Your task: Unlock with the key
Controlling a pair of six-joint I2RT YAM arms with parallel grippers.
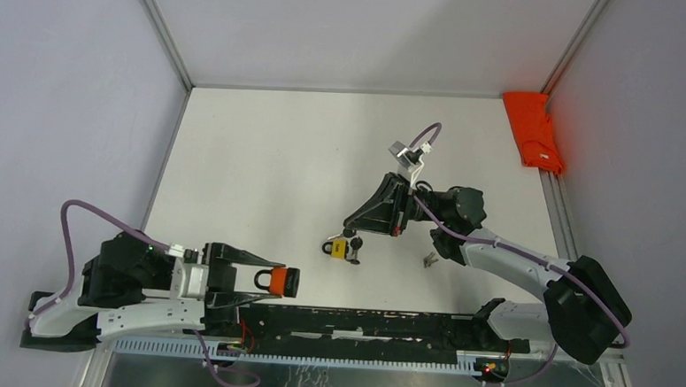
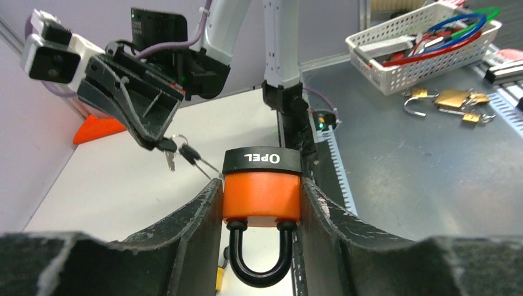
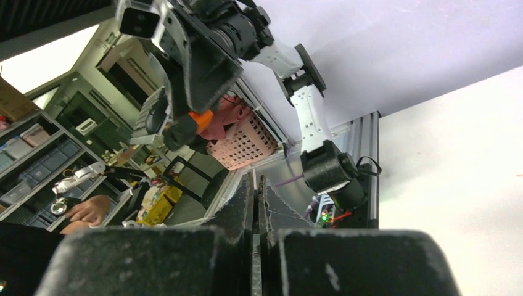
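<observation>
Left end effector (image 2: 261, 185) of mine is clamped on the orange padlock (image 2: 261, 206) by the sides of its body. Its black cap points away from my wrist and its shackle toward it, at the near left by the desk's (image 1: 262, 154) near edge. Further right, my right end effector (image 2: 155, 142) is pinched together on a black-headed key (image 2: 165, 146), apart from the padlock. A second key (image 2: 192, 153) hangs from the same ring. A red cloth (image 1: 533, 131) lies at the far right corner.

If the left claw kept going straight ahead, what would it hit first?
Probably the right arm's base, dead ahead of the left gripper and its orange padlock; the right gripper with its keys sits aside. Depth unclear.
</observation>
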